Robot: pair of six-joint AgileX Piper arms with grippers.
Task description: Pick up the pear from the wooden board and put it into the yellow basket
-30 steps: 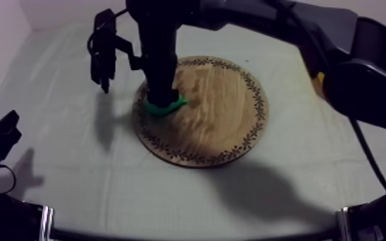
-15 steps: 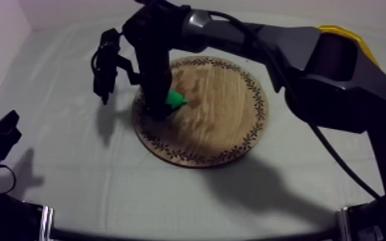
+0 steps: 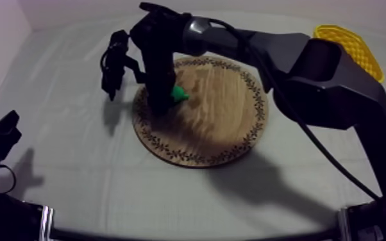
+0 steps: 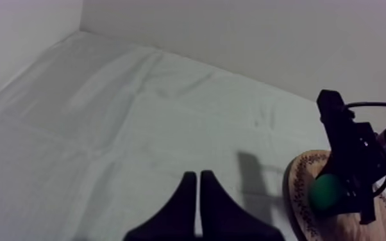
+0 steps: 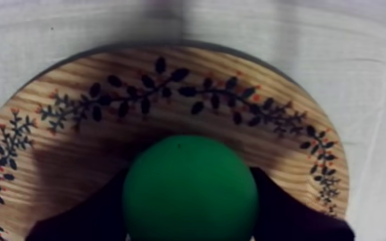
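The right gripper (image 3: 167, 102) is closing on the pear (image 3: 179, 96). From the right wrist view, its black fingers (image 5: 83, 216) are closing in on both flanks of the green fruit. The pear is sitting over the wooden board (image 3: 224, 125), just inside the patterned rim at about ten o'clock on the board. I am not able to say whether it is clear of the wood or resting on it.

So I am reading this only as the grasp being made, with nothing delivered yet. The yellow basket (image 3: 351, 45) is waiting well apart from the board, at about two o'clock on the table.

The left gripper (image 4: 199, 195) is resting low at about eight o'clock over the bare cloth (image 3: 74, 166). Its fingers are lying together in a narrow wedge and holding nothing.

The next move is asking for a full grip, a straight rise off the board, then a carry across it toward two o'clock. The squeeze should be let go only once the pear is hanging over the basket's mouth. That fruit is looking round and smooth, so I am guessing it could slip if the arm swings sharply.
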